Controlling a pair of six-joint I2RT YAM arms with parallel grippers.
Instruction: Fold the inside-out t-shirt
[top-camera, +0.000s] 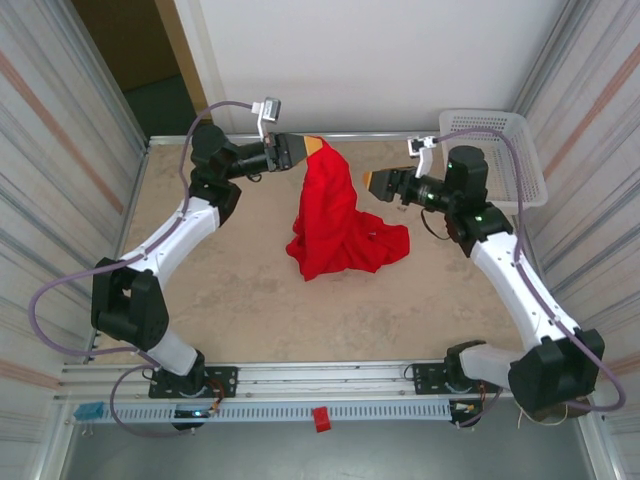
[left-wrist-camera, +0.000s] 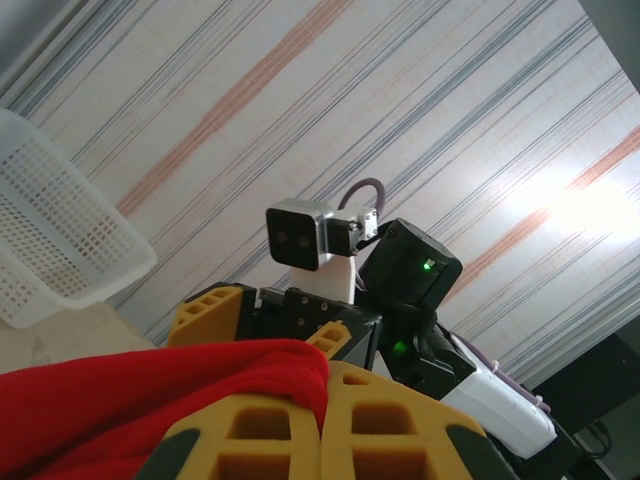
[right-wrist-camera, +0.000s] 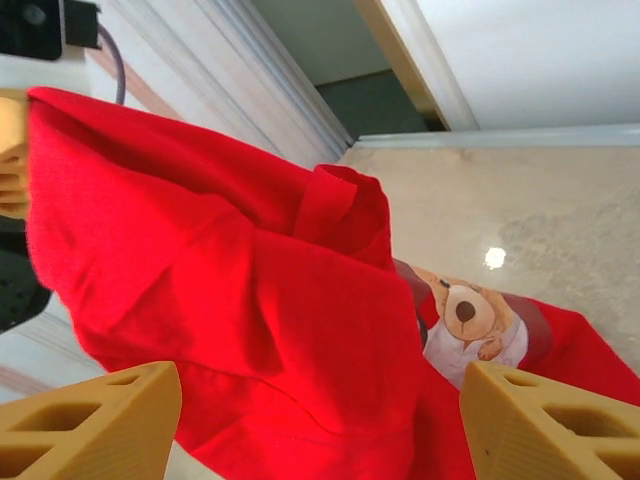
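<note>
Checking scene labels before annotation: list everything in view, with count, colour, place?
t-shirt: 1, red, mid-table, top corner held up, rest heaped on the table
bear print: 1, brown and white, on the t-shirt
basket: 1, white, far right corner
table: 1, beige, under it all
left gripper: 1, yellow fingers, shut on the t-shirt's raised corner
right gripper: 1, yellow fingers, open, just right of the t-shirt, apart from it
</note>
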